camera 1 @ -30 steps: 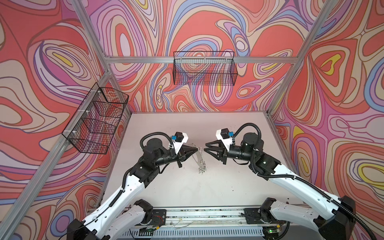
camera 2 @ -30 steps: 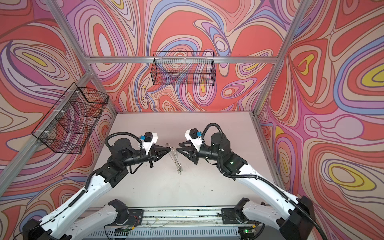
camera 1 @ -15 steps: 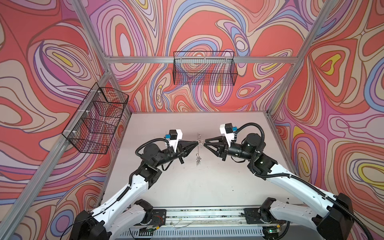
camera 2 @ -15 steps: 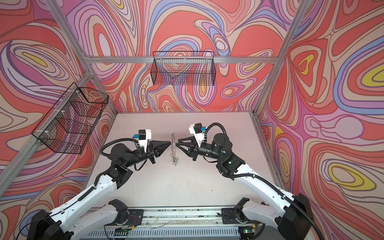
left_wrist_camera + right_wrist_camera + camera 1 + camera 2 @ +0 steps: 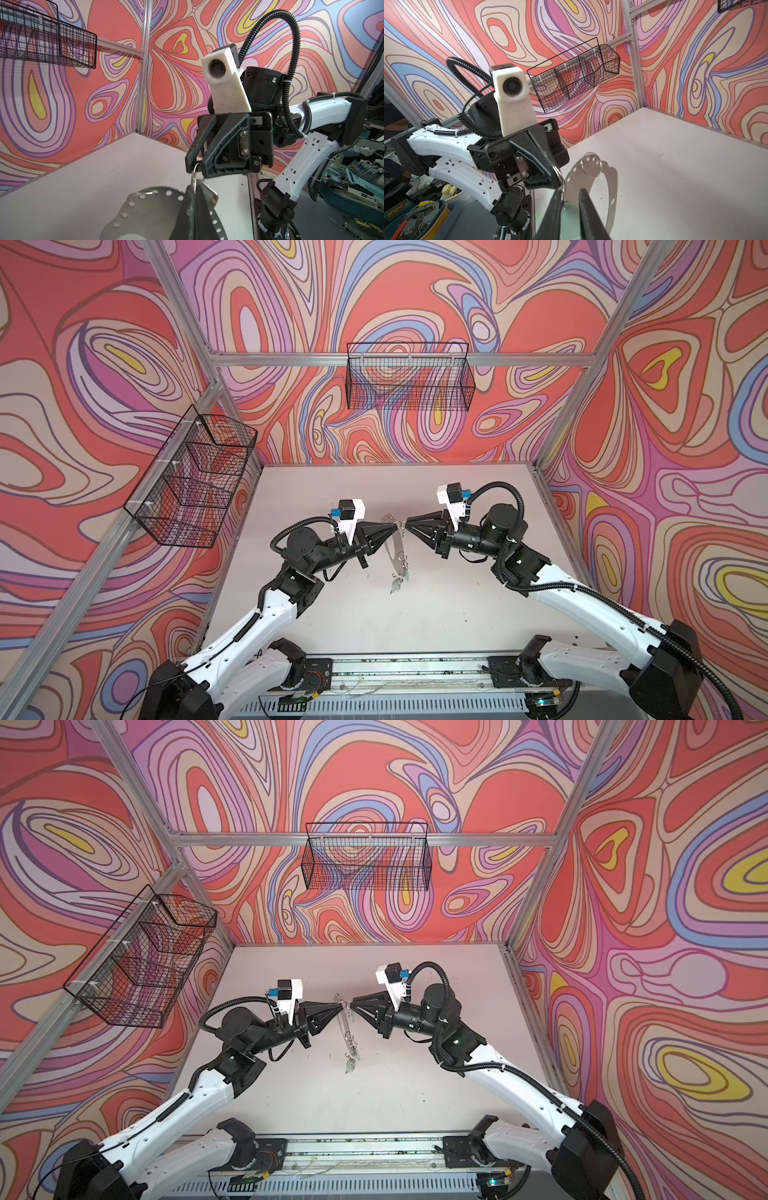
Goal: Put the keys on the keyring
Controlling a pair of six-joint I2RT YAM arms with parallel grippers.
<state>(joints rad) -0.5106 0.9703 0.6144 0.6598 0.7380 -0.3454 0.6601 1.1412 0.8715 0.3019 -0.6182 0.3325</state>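
swirly red-pink walls, pale tabletop, 2 black wire baskets on rails.

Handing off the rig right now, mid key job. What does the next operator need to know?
Left gripper: shut on the keyring at its upper rim, holding it on edge above the table.
Right gripper: tips at a small wire loop on that rim, jaws nearly together; firm grip unclear. A pale thing, possibly a key, hangs behind its fingers.
Keys: a small cluster hangs from the keyring's lower end, apparently attached.
Left to do: get the right gripper closed on the loop, then check for remaining keys.
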